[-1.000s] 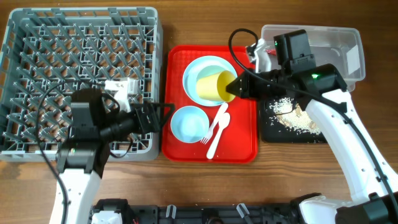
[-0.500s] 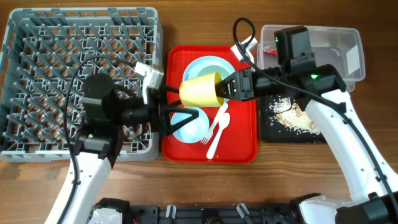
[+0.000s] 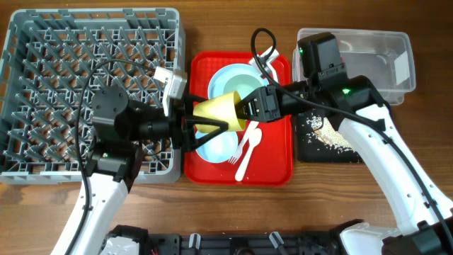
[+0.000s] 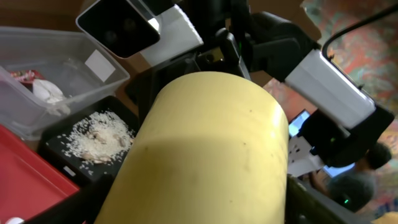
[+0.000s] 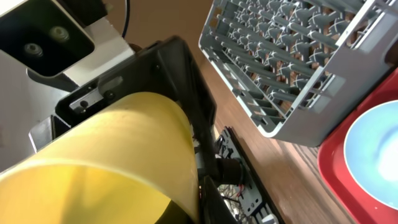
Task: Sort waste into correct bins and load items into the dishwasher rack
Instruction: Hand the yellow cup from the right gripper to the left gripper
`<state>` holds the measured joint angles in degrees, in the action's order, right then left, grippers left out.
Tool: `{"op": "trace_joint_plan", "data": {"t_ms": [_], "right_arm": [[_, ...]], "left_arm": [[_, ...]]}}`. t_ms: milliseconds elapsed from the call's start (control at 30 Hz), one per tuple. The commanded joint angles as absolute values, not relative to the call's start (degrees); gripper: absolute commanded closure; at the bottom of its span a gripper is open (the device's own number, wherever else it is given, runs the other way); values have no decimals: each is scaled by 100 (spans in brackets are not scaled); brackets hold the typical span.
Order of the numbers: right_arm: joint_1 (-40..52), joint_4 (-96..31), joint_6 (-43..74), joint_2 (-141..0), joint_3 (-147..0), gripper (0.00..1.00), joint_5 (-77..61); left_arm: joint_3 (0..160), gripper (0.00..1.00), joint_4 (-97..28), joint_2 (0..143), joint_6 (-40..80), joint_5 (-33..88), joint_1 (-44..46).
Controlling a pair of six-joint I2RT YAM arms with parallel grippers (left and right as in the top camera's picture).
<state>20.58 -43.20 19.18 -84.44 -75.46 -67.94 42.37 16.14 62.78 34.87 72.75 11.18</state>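
**Obs.: yellow cup aloft between both grippers, over red tray**

Dishwasher rack [image 3: 92, 14]: left side of table. No dishes visible among the pegs in the overhead view. Its corner shows in the right wrist view [image 5: 298, 56].

Red serving tray [image 3: 274, 159]: centre of table, just beside the rack's right edge.

Clear tub [image 3: 379, 42]: back right. Black tray [image 3: 303, 150] sits directly in front of it, right of the red tray.

Larger mint bowl [image 3: 237, 76]: rear of red tray. Smaller mint bowl [image 3: 223, 150]: front of red tray. Both are partly covered from above by the cup and grippers.

Yellow cup [image 3: 221, 111]: lying on its side in the air above the red tray, between the two bowls, with its mouth toward the right arm.
- Right gripper [image 3: 245, 112]: clamped on the cup at the mouth end.
- Left gripper [image 3: 204, 122]: jaws spread wide, one either side of the cup's base end. Cannot tell whether the pads touch.
- The cup fills the left wrist view [image 4: 211, 155].

White fork [image 3: 239, 150] and spoon [image 3: 245, 161]: side by side on the red tray, right of the smaller bowl.

Red sauce packet [image 4: 22, 76] and white wrapper [image 4: 45, 90]: inside the clear tub.

Rice scraps [image 3: 325, 131]: heaped in the black tray.
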Motion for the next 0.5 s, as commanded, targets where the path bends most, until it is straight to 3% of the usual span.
{"op": "trace_joint_plan", "data": {"t_ms": [0, 167, 267, 467], "right_arm": [[2086, -4289, 1839, -8499, -7524, 96, -7011], [2086, -4447, 1837, -8499, -7524, 95, -6792], [2084, -4582, 1802, -8499, -7524, 95, -6687], [1890, -4646, 1824, -8495, -7524, 74, -6407]], "left_arm": [[4294, 32, 1610, 6296, 3522, 7218, 1151], [4294, 48, 1605, 6296, 3518, 7216, 1151], [4294, 51, 1584, 6302, 3476, 7214, 1151], [4294, 54, 849, 6311, 2749, 6908, 1033]]}}
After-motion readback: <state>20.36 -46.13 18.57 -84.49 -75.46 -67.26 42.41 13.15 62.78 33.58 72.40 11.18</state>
